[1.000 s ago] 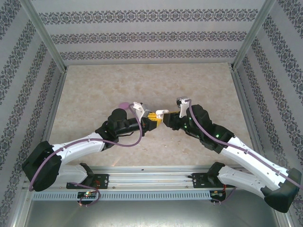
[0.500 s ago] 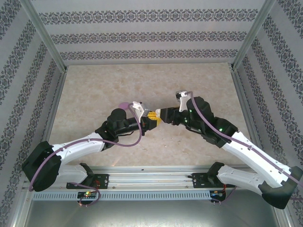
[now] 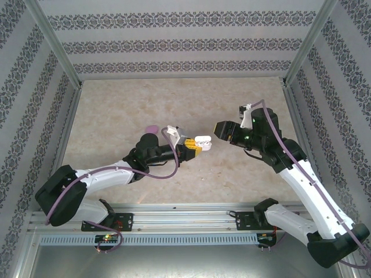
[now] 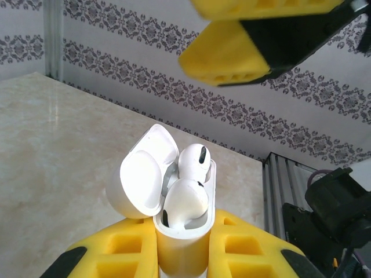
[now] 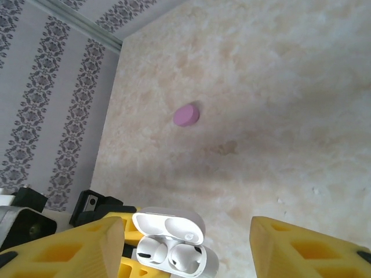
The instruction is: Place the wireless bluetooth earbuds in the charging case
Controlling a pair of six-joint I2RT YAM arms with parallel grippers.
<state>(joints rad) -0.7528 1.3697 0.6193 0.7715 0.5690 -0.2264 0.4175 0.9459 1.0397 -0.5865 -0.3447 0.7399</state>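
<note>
Left gripper (image 4: 182, 258): jaws clamped on white case (image 4: 181, 234), lid open, held above table | earbuds (image 4: 185, 200): two white, seated in case | right gripper (image 3: 215, 131): jaws stood wide, empty, near case, not touching | purple oval case (image 5: 186, 114): lay on table, well apart | table (image 3: 116, 110): pale marble-look | walls (image 3: 185, 46): striped patterned paper.
</note>
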